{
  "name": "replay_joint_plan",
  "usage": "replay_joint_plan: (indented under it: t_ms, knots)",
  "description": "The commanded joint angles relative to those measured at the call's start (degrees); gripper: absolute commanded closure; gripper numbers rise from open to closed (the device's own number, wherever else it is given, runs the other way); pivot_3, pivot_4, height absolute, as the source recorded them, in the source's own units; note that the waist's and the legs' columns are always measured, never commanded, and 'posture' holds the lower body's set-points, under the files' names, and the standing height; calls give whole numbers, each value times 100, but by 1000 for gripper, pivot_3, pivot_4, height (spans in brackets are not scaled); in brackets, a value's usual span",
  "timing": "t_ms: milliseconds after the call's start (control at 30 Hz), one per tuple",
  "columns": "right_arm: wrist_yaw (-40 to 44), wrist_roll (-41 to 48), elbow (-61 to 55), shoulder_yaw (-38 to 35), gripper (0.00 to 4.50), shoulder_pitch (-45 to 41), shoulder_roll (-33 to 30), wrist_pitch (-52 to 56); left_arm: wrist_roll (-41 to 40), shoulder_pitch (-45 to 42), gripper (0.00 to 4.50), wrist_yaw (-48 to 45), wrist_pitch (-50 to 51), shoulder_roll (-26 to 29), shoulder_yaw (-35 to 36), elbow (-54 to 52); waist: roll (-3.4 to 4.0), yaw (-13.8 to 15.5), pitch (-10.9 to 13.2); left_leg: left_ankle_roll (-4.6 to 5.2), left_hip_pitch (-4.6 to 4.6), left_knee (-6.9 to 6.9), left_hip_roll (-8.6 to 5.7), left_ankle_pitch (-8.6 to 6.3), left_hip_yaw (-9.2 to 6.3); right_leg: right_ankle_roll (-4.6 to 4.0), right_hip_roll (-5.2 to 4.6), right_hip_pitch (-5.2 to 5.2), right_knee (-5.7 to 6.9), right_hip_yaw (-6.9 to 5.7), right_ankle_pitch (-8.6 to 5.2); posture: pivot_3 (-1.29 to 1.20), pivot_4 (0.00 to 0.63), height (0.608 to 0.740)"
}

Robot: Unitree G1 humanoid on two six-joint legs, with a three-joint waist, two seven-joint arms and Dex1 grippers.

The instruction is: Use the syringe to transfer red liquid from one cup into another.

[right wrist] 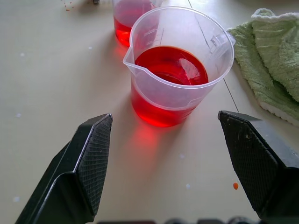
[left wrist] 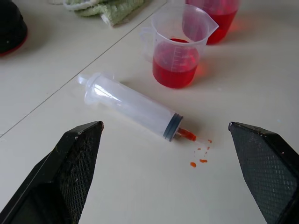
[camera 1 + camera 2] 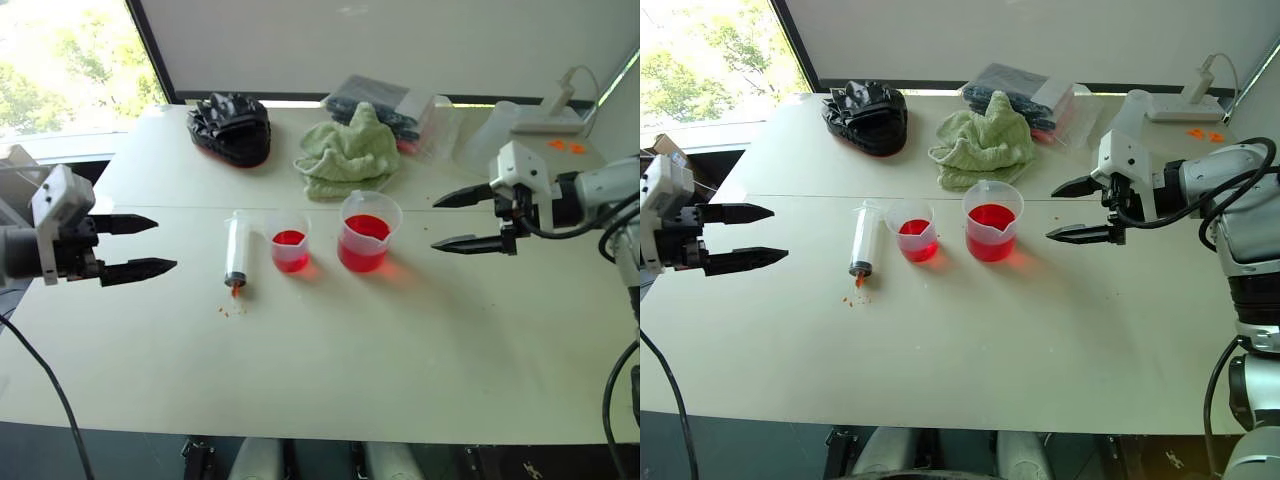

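The syringe (image 3: 237, 252) is lying flat on the worktop (image 3: 330, 360), untouched, its red-stained tip pointing toward the near edge with a few red drips (image 2: 200, 156) spattered just beyond it. Just beside it, on its right, the smaller cup (image 3: 290, 243) is standing upright and holding some red liquid (image 3: 290, 250). The larger cup (image 3: 368, 231) is standing just beside that one, on its right, and holding more of it. The left gripper (image 3: 140, 245) is hovering over the left edge, fingers spread wide and holding nothing, pointing in at the syringe. The right gripper (image 3: 455, 220) is hanging near the right edge, jaws parted and empty, facing the larger cup. A green cloth (image 3: 345, 155) and a black bag (image 3: 232, 128) are sitting toward the far edge.
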Motion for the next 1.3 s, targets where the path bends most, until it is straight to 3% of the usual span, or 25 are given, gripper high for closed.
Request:
replay_joint_plan:
  t_ms: [33, 133, 300, 433, 533, 767, 1200, 1300]
  knots:
    - [-53, 54, -50, -243, 699, -89, -47, -98, -16, -173, 12, 66, 92, 35, 0, -55, 0, -1, 0, -1, 0, 0, 0, 1, 0, 0, 0, 0, 0, 0, 0, 0, 150, 711]
    - [-162, 45, -7, -260, 699, -109, 7, -116, 98, -465, 12, 359, 525, 116, -326, -64, 0, -1, 0, -1, 0, 0, 0, 1, 0, 0, 0, 0, 0, 0, 0, 0, 150, 711]
    - [-294, 59, -26, -275, 699, -80, 61, -140, -97, -1859, 12, 1060, 2136, -244, -1125, 134, 0, 25, 0, -1, -2, 7, -2, 1, -1, 0, 1, 2, 6, 0, 0, 0, 150, 711]
    - [-422, 99, -176, -355, 699, 111, 59, -130, 285, -4056, 12, 1971, 4519, -1100, -2365, 978, -7, 89, 1, -12, -9, 22, -6, 7, -7, 1, 1, 3, 10, -3, 0, 0, 150, 711]
    - [-477, 109, -251, -356, 699, 107, 95, -75, 571, -4783, 12, 2316, 5202, -1455, -3024, 1532, -7, 5, 1, -2, -15, 38, -8, 1, -6, 2, 2, 4, 14, 0, 1, 0, 150, 711]
    - [-597, 163, -436, -392, 699, 147, 88, 63, 945, -5264, 12, 3052, 5538, -2004, -3645, 2518, -7, -142, 1, -2, -15, 53, -5, 1, -8, 3, 4, -18, 69, 7, 0, 0, 150, 711]
    - [-742, 289, -779, -508, 699, 257, -96, 437, 705, -5352, 12, 4192, 5538, -2909, -3276, 3323, -8, 19, 2, -1, -29, 89, -8, 0, -8, 4, -3, -23, 77, 7, 0, 0, 150, 711]
    - [-807, 288, -832, -493, 699, 264, -121, 547, 792, -5310, 12, 4772, 5538, -3217, -2903, 3474, -9, 27, 2, -1, -35, 92, -9, 0, -9, 4, -5, -24, 82, 7, 0, 0, 150, 711]
